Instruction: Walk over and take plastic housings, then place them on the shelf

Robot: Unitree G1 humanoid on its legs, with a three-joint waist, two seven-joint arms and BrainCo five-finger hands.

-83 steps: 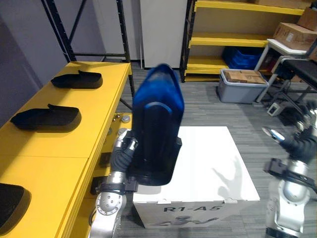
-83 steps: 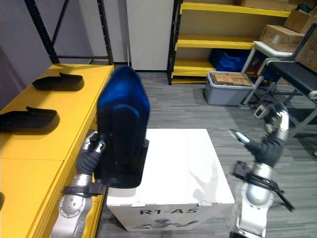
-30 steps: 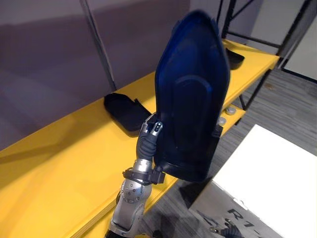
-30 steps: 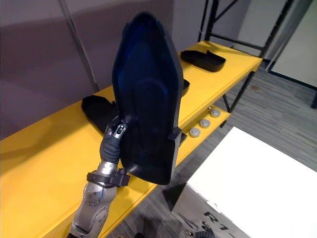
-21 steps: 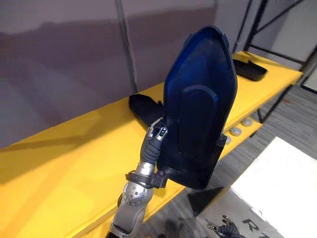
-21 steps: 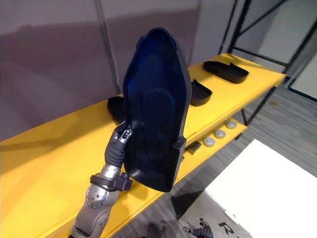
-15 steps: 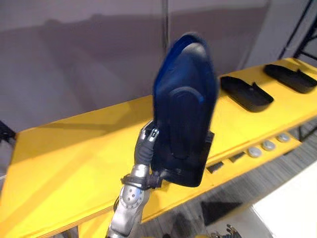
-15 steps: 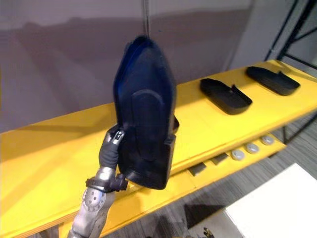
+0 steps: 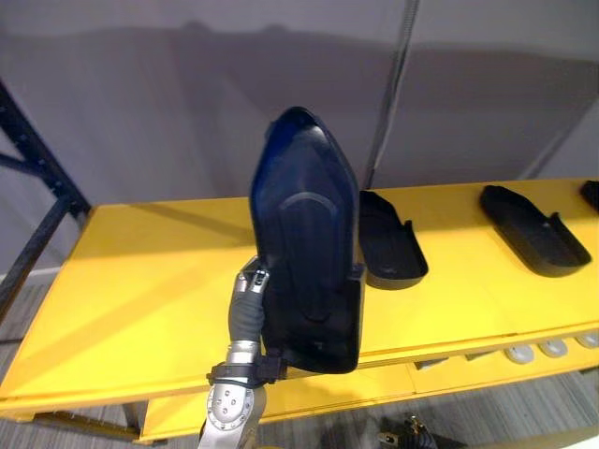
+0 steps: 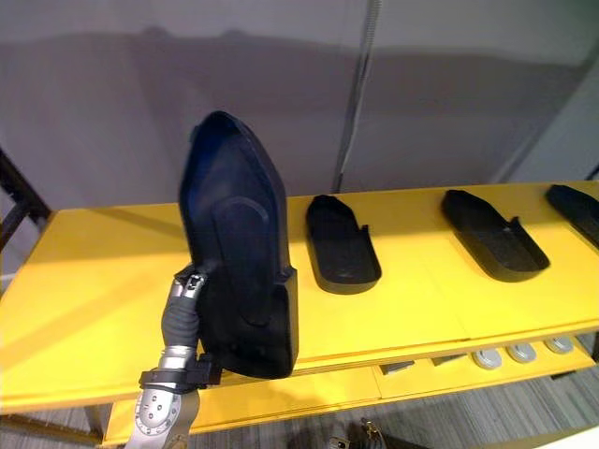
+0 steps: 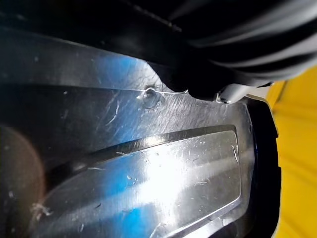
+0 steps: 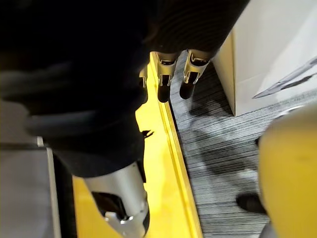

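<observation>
My left hand (image 9: 248, 301) is shut on a large dark blue plastic housing (image 9: 305, 262), gripping its left edge low down. The housing stands upright over the front part of the yellow shelf (image 9: 131, 281). Its glossy, scratched inner face (image 11: 148, 163) lies right against the left wrist view. Three more black housings lie flat on the shelf to the right: one (image 10: 342, 241) just beside the held one, one (image 10: 493, 234) farther along, and one (image 10: 576, 210) at the far right edge. My right hand (image 12: 168, 74) hangs open and holds nothing, down by the shelf's front edge.
A grey wall backs the shelf, with a metal post (image 9: 388, 103) rising behind it and a dark rack frame (image 9: 33, 159) at the left. Round discs (image 10: 501, 355) sit on a lower ledge. A white box (image 12: 267, 49) stands on grey carpet beside my right hand.
The camera has swung round from the white box to face the yellow shelf square on. The housing stays upright in my left hand.
</observation>
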